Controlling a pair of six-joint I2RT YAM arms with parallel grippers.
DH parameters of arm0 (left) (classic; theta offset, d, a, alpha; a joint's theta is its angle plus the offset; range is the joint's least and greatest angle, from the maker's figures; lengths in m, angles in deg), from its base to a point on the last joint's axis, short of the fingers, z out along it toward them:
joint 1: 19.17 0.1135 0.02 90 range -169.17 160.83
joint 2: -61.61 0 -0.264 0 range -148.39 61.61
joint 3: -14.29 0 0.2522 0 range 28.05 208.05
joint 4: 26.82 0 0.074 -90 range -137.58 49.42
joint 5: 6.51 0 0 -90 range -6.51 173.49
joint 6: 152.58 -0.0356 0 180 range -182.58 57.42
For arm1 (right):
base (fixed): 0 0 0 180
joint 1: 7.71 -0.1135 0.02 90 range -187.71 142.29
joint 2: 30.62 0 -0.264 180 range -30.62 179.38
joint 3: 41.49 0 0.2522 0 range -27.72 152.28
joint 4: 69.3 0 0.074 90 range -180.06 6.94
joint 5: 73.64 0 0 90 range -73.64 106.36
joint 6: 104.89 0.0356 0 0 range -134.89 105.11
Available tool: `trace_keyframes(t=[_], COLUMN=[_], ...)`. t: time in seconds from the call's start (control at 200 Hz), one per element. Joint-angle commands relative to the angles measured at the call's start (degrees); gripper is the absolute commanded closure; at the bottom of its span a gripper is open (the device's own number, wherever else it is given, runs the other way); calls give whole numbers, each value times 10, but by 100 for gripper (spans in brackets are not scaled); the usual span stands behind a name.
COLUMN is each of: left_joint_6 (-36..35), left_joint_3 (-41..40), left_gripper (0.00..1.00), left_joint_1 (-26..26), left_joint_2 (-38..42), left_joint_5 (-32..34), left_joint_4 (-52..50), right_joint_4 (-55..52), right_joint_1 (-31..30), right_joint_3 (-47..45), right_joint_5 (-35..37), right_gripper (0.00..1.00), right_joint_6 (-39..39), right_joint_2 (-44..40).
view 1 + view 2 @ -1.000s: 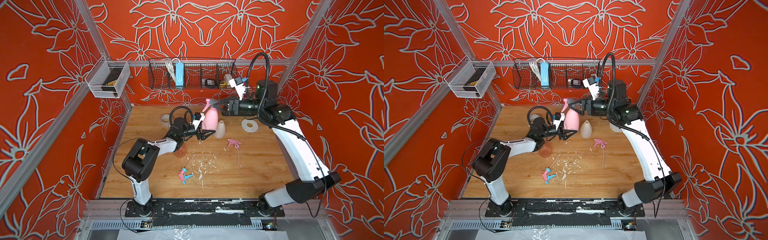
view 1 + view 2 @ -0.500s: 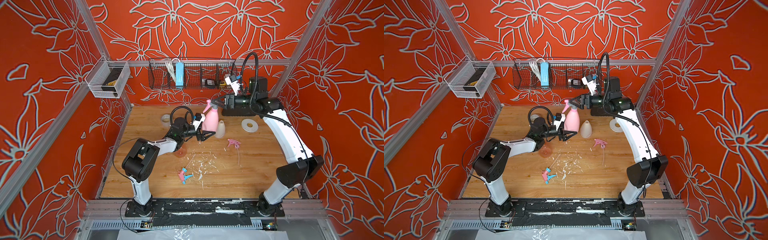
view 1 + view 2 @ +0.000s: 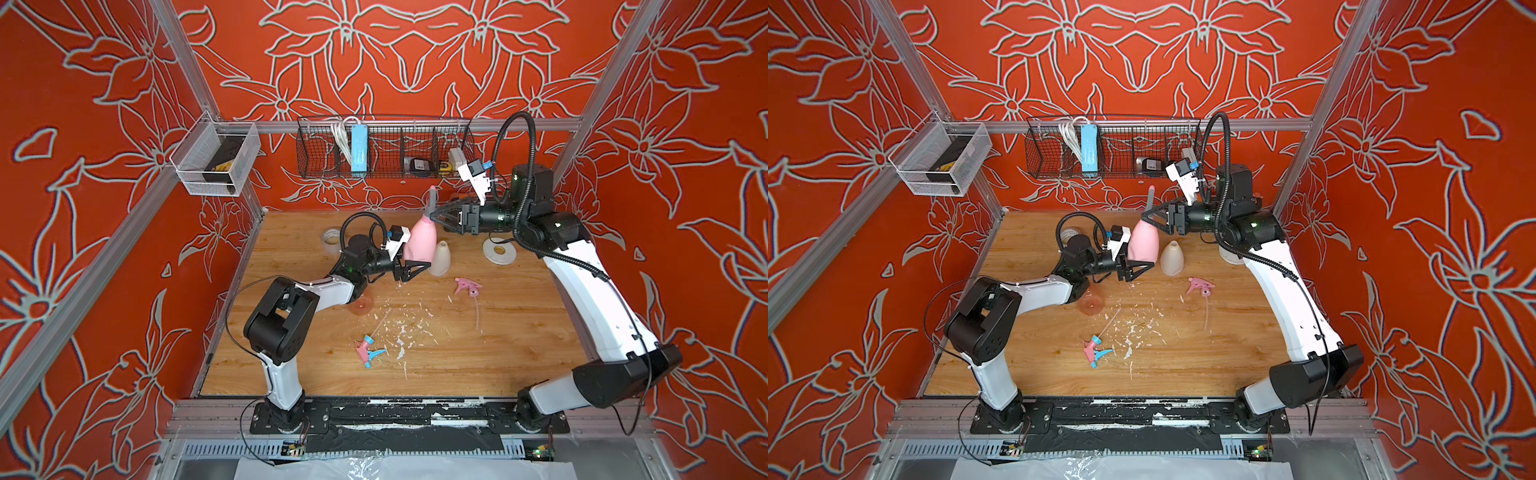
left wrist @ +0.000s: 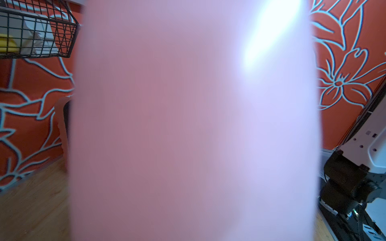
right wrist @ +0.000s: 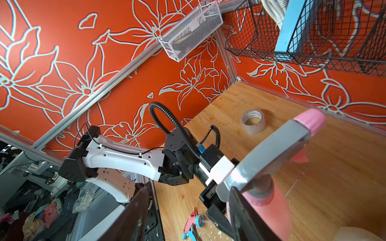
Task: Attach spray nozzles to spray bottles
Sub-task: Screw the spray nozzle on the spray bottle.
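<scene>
On the tabletop, both arms meet at the pink bottle. The right arm goes up high, bends over and points sideways at the pink bottle's thin neck. The left arm lies low and long, reaching flat over the wood. Its pincer holds the pink bottle down by its fat bottom. I think this keeps the bottle up straight and stops it from turning.

The right pincer is part way apart at the neck. In the right wrist view one finger is by the neck and the other stands off, so it is not squeezing yet. The grey-topped nozzle sits on top of the pink bottle. I guess the pincer wants its screw ring, to twist it tight.

The white bottle stands just beside the pink bottle with no top on. The see-through orange bottle sits near the pink bottle, beside the left arm. The all pink nozzle lies near the pink bottle, on the right arm's side. The pink and blue nozzle lies well apart from the pink bottle, toward the robot's base. I think these wait for their turn
</scene>
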Motion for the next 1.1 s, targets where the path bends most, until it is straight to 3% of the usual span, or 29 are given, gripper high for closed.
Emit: trace_keyframes(t=[0.0,0.09,0.275,0.505,0.751,0.916,1.096], left_joint_6=[-6,-12,-12,-11,-6,-5,-1], left_joint_3=[13,11,11,14,10,6,4], left_gripper=[53,53,53,53,53,53,53], left_joint_1=[-3,-3,-3,-5,-5,-3,-4], left_joint_2=[8,12,10,8,11,7,6], left_joint_5=[1,2,8,12,11,5,-6], left_joint_4=[9,2,2,5,13,17,24], right_joint_4=[-45,-35,-37,-34,-62,-111,-54], right_joint_1=[-4,-4,-16,-78,-100,-86,-8], right_joint_3=[25,17,29,35,99,130,129], right_joint_5=[81,118,90,113,128,164,115], right_gripper=[37,34,34,34,34,26,19], right_joint_6=[-41,-44,-32,-29,-28,-76,-34], right_joint_2=[2,-11,3,16,59,35,38])
